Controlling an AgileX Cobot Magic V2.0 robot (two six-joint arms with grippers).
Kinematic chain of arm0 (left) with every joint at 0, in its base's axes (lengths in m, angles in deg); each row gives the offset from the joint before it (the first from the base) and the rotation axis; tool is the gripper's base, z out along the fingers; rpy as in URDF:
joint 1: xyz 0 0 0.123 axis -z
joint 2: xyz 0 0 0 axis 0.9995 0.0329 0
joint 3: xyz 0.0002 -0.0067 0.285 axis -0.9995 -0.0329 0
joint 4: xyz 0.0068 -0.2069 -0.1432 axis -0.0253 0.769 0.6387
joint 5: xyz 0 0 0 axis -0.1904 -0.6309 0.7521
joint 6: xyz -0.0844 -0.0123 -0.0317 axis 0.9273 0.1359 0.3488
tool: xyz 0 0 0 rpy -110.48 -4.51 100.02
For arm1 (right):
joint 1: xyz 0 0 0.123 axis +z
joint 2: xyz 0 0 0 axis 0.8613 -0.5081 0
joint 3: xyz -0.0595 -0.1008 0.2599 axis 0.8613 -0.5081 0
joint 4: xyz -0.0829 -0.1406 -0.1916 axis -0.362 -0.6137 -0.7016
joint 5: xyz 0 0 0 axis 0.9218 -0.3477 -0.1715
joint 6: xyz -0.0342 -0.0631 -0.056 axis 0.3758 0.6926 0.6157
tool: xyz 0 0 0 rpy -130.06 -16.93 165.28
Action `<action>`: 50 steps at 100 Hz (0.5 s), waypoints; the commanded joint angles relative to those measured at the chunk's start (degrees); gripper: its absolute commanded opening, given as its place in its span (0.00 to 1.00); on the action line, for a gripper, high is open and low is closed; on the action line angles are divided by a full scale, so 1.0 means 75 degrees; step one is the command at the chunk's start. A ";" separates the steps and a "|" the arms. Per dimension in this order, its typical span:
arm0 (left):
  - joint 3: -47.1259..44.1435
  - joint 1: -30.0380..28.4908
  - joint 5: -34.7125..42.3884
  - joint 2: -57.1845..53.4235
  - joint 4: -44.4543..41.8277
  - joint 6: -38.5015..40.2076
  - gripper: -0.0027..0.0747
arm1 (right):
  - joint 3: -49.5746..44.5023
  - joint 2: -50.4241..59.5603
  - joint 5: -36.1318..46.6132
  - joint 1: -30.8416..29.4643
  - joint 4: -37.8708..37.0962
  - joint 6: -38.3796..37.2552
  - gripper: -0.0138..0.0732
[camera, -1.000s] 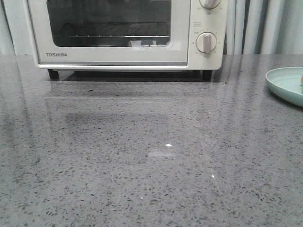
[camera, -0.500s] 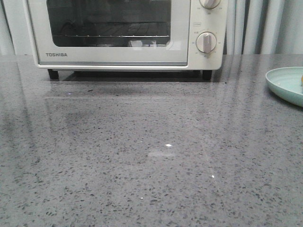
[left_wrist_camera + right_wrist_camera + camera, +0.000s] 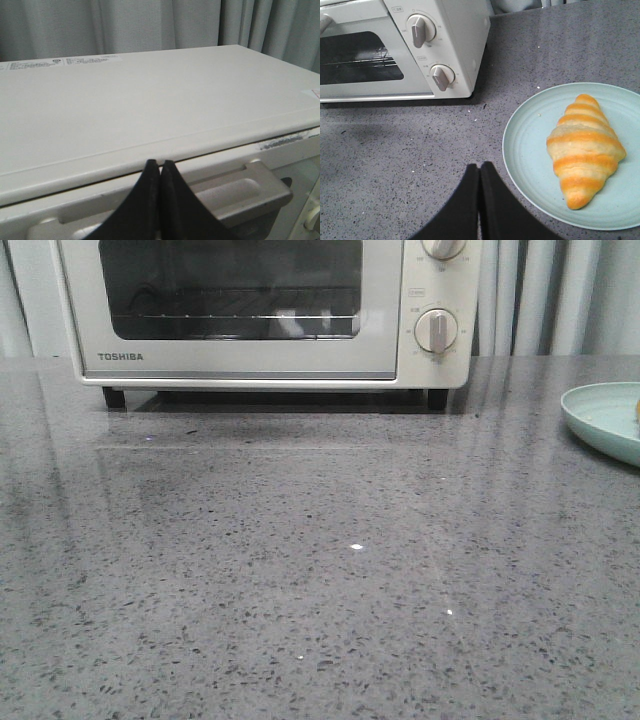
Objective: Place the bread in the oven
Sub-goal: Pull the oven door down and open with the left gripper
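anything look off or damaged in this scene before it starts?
Nothing stands out. The oven sits square on the counter with its door closed, and the bread lies whole on the pale green plate. One small thing: a scuffed mark on the oven's front top edge, in the left wrist view. No spills.

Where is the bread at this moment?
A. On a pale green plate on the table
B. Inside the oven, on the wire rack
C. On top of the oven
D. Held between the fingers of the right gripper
A: the right wrist view shows the bread lying on the plate, apart from the shut right gripper.
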 commanded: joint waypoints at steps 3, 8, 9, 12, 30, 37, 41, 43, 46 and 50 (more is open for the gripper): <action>-0.0303 -0.0002 -0.0643 -0.0340 0.0445 0.0025 0.01 | 0.0265 -0.0049 0.0476 0.0010 -0.0079 0.0094 0.08; -0.0550 -0.0002 -0.0572 -0.0459 0.0598 0.0025 0.01 | 0.0265 -0.0049 0.0476 0.0010 -0.0079 0.0094 0.08; -0.0588 -0.0002 -0.0572 -0.0477 0.0596 0.0025 0.01 | 0.0265 -0.0049 0.0476 0.0010 -0.0079 0.0094 0.08; -0.0804 -0.0002 -0.0497 -0.0560 0.0596 0.0025 0.01 | 0.0265 -0.0049 0.0476 0.0010 -0.0079 0.0094 0.08; -0.2177 0.0116 -0.0044 -0.1070 0.1075 0.0025 0.01 | 0.0265 -0.0049 0.0476 0.0010 -0.0079 0.0094 0.08; -0.2881 0.0280 0.0403 -0.1423 0.1318 0.0025 0.01 | 0.0265 -0.0049 0.0476 0.0010 -0.0079 0.0094 0.08; -0.3181 0.0380 0.0596 -0.1621 0.1494 0.0025 0.01 | 0.0265 -0.0049 0.0476 0.0010 -0.0079 0.0094 0.08; -0.3343 0.0446 0.0671 -0.1710 0.1582 0.0025 0.01 | 0.0265 -0.0049 0.0476 0.0010 -0.0079 0.0094 0.08; -0.3538 0.0577 0.0723 -0.1952 0.1696 0.0025 0.01 | 0.0265 -0.0049 0.0434 0.0010 -0.0079 0.0094 0.08; -0.3788 0.0734 0.0739 -0.2228 0.1780 0.0025 0.01 | 0.0265 -0.0049 0.0355 0.0010 -0.0079 0.0094 0.08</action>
